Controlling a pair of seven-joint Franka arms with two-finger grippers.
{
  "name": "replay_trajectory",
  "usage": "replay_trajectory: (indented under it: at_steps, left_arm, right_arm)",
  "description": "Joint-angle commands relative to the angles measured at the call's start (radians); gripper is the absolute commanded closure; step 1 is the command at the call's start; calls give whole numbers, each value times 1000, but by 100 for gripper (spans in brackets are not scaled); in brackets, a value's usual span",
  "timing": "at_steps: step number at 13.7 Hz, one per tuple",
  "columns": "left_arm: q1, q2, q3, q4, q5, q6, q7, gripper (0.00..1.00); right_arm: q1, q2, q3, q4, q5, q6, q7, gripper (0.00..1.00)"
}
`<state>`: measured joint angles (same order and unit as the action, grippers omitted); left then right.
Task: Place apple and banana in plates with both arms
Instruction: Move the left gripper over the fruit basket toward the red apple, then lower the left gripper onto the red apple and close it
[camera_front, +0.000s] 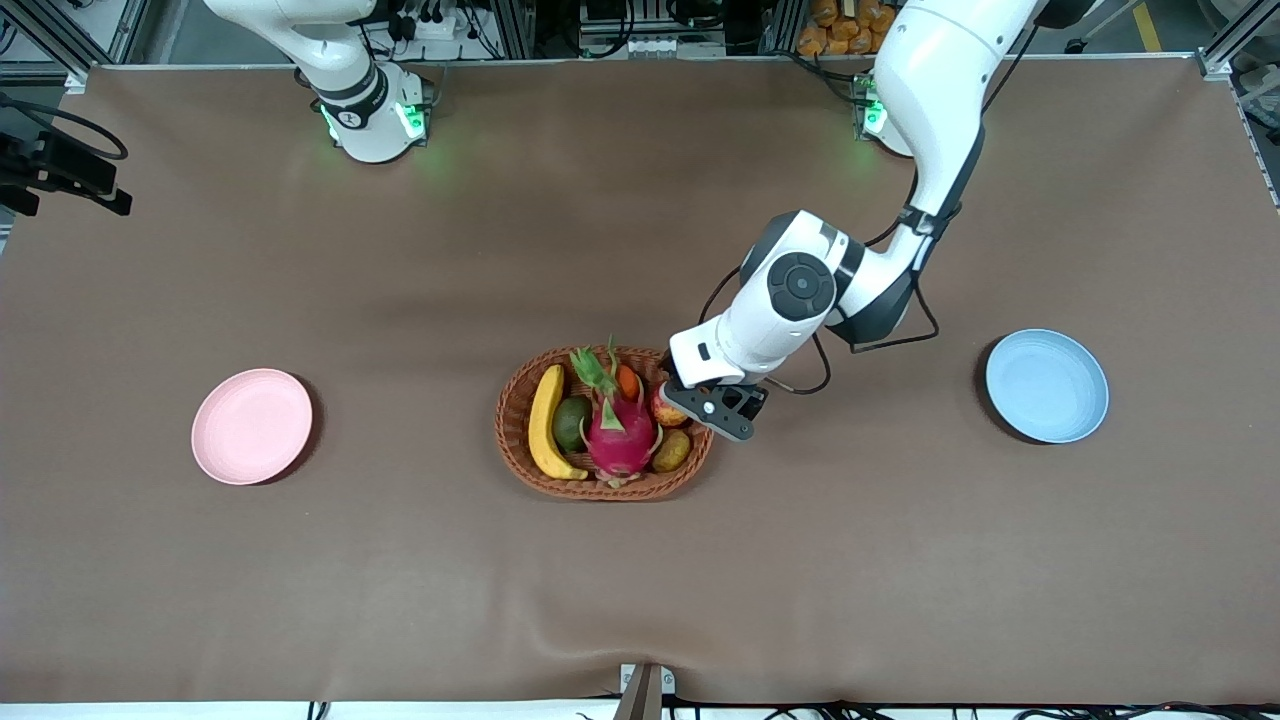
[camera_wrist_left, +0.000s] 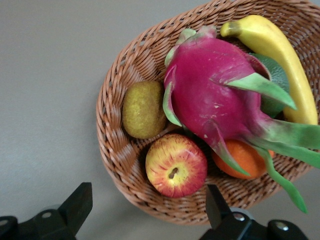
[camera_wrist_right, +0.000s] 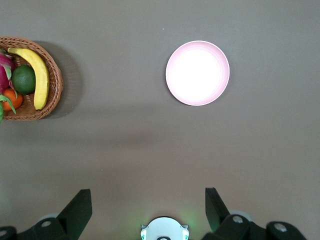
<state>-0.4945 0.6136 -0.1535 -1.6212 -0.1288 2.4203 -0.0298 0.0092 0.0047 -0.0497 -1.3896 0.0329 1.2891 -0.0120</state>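
**Apple and banana lie in the basket, both plates bare**

Apple (camera_wrist_left: 176, 165) is small and round, red streaked with yellow, its dark stem dimple facing up. It lies in the oval wicker basket (camera_front: 520, 395) at the end toward the left arm, touching a brown kiwi (camera_wrist_left: 144, 109) and an orange fruit (camera_wrist_left: 242, 157). A pink dragon fruit (camera_wrist_left: 215, 92) fills the middle, with a green fruit (camera_front: 571, 422) beside it. The banana (camera_front: 545, 422), long, curved and yellow with dark tips, lies along the basket's wall toward the right arm's end.

The left gripper (camera_front: 712, 405) hangs over the basket's edge just above the apple, fingers (camera_wrist_left: 77, 205) spread wide and grasping nothing.

The right gripper (camera_wrist_right: 145, 210) waits high over the bench (camera_front: 640, 230) near its own base, fingers released and empty.

The pink plate (camera_front: 252, 426) sits toward the right arm's end, the blue plate (camera_front: 1046, 385) toward the left arm's end, both well apart from the basket.
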Motion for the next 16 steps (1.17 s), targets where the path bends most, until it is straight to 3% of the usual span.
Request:
replay_trajectory:
  at_steps: [1, 3, 16]
  left_arm:
    - [-16, 8, 3, -13, 40, 69, 15, 0]
    - [-21, 35, 3, -13, 46, 130, 14, 0]
    - [-51, 86, 3, -8, 77, 184, 13, 0]
  right_arm:
    - [8, -3, -7, 8, 1, -11, 12, 0]
    - [8, -3, -7, 8, 1, -11, 12, 0]
    - [-5, 1, -7, 8, -4, -1, 3, 0]
